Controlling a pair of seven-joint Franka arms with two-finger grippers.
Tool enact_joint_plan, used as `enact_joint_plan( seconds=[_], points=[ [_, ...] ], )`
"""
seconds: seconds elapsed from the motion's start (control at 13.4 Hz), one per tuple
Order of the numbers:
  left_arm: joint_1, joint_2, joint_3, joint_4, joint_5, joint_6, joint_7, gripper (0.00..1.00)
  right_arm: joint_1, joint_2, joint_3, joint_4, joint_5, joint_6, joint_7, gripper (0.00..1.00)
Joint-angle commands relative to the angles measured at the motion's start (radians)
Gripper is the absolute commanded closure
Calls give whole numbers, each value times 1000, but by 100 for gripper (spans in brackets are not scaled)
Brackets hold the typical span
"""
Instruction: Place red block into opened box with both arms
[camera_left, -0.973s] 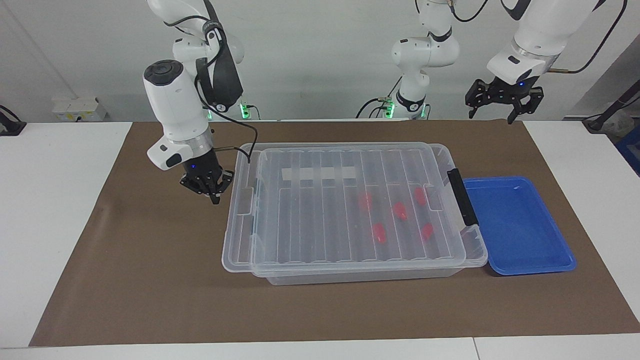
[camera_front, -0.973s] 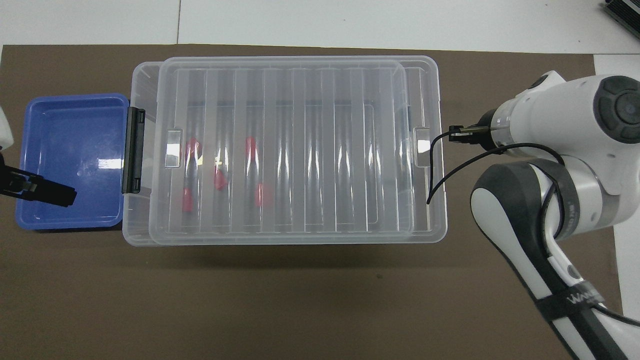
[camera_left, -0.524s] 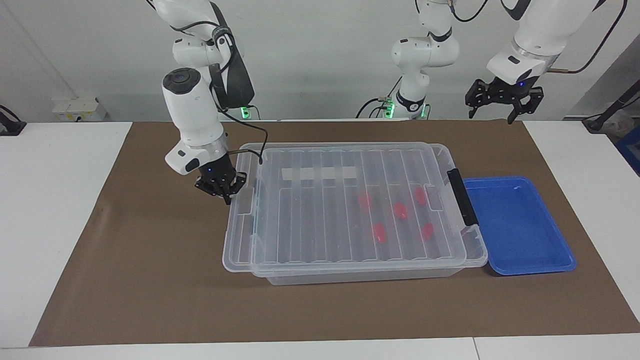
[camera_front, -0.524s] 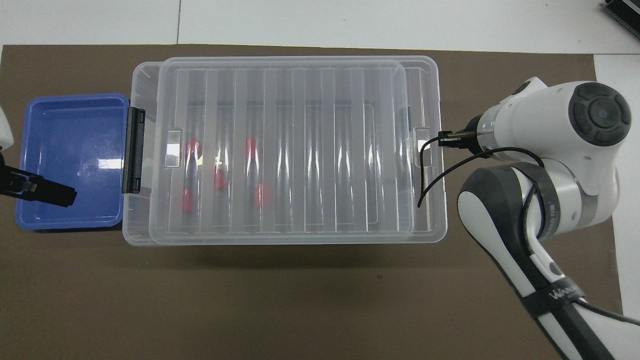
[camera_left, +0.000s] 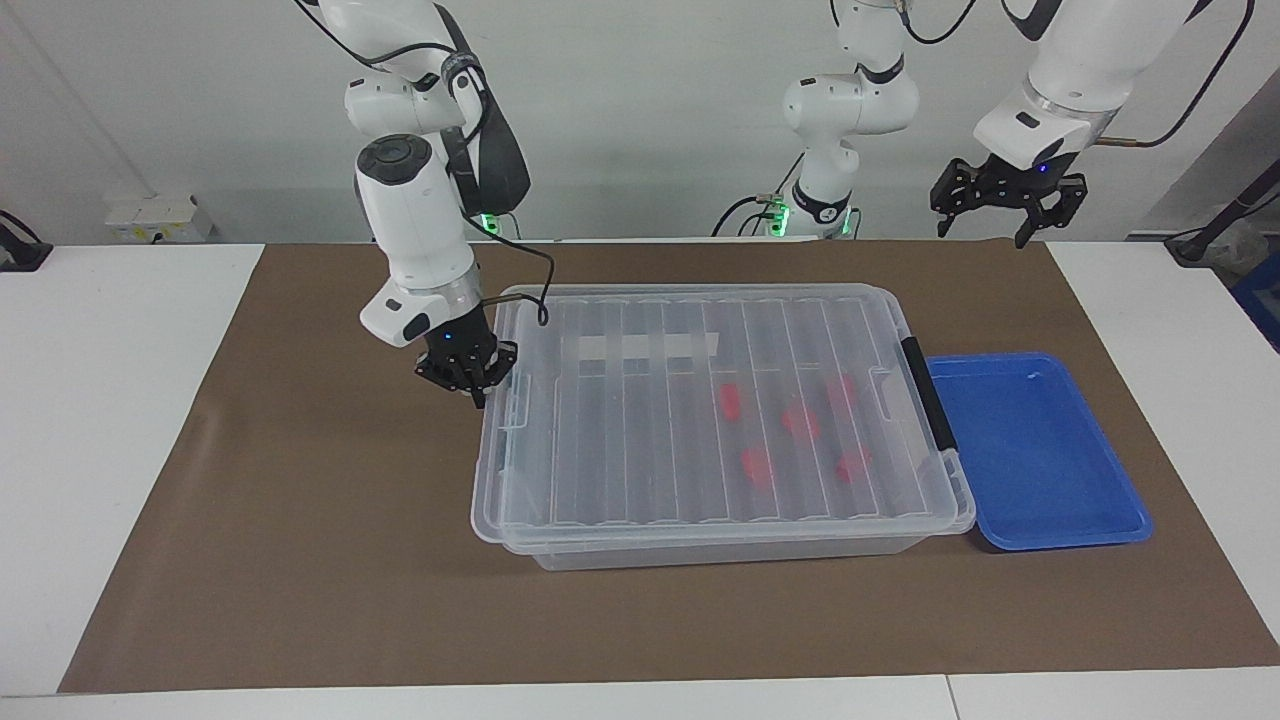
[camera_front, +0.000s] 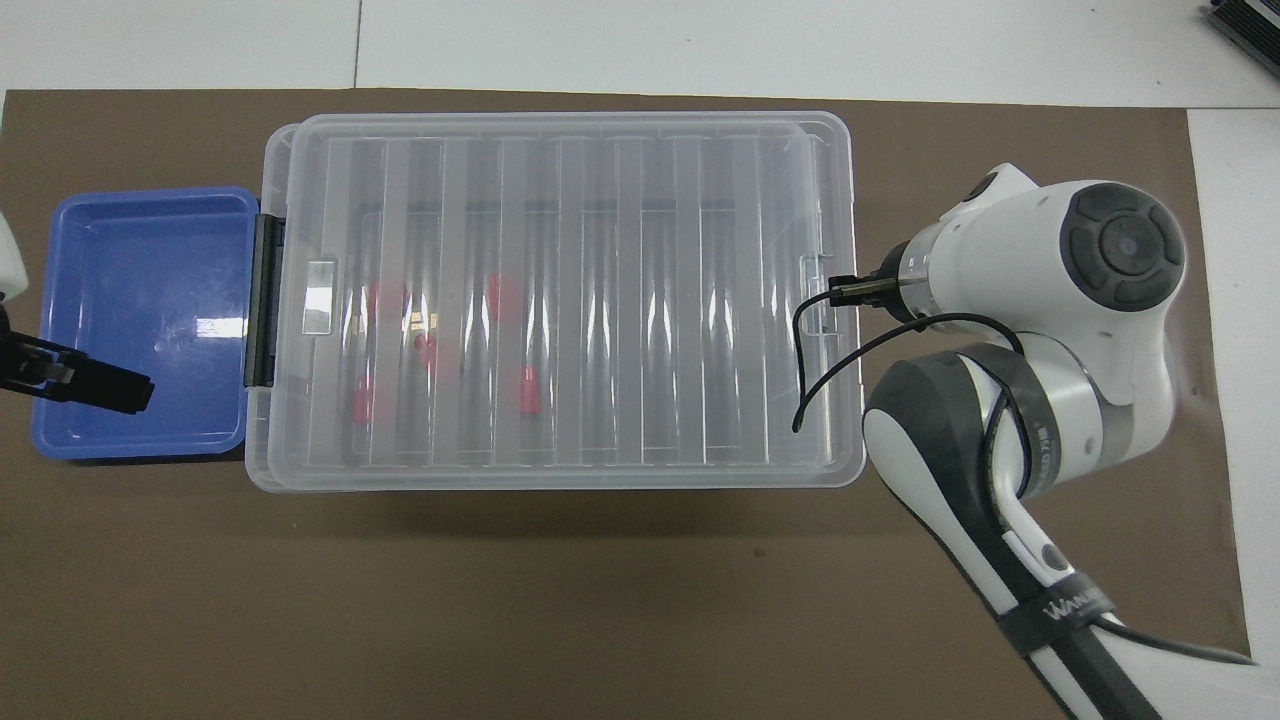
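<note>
The box (camera_left: 720, 548) (camera_front: 300, 478) is a clear bin, and its ribbed lid (camera_left: 640, 440) (camera_front: 580, 300) lies over nearly its whole top. Several red blocks rest inside under the lid near the black handle (camera_left: 930, 395), among them one red block (camera_left: 757, 466) (camera_front: 528, 388). My right gripper (camera_left: 478, 392) is shut and low, its tip against the lid's end tab at the right arm's end of the box. In the overhead view it shows beyond that arm's own wrist. My left gripper (camera_left: 982, 232) hangs open, high over the blue tray's end of the mat, holding nothing.
A shallow blue tray (camera_left: 1060, 540) (camera_front: 140, 250) with nothing in it sits against the handle end of the box. A brown mat (camera_left: 300, 560) covers the table under both. A black cable (camera_front: 815, 370) from the right wrist loops over the lid's end.
My right gripper has travelled toward the left arm's end of the table, sliding the lid along until it covers the box almost flush. The left arm has not moved.
</note>
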Motion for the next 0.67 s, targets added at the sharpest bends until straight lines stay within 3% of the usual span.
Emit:
enact_joint_plan(
  seconds=[0.0,0.6],
  points=[
    [15,-22,-11,-26,15,14,6,0,10,5,3,-12,-5,26,-8,100],
    [15,-22,-11,-26,15,13,8,0,-38,-29,0,1,-1,-35,-13,100]
  ],
)
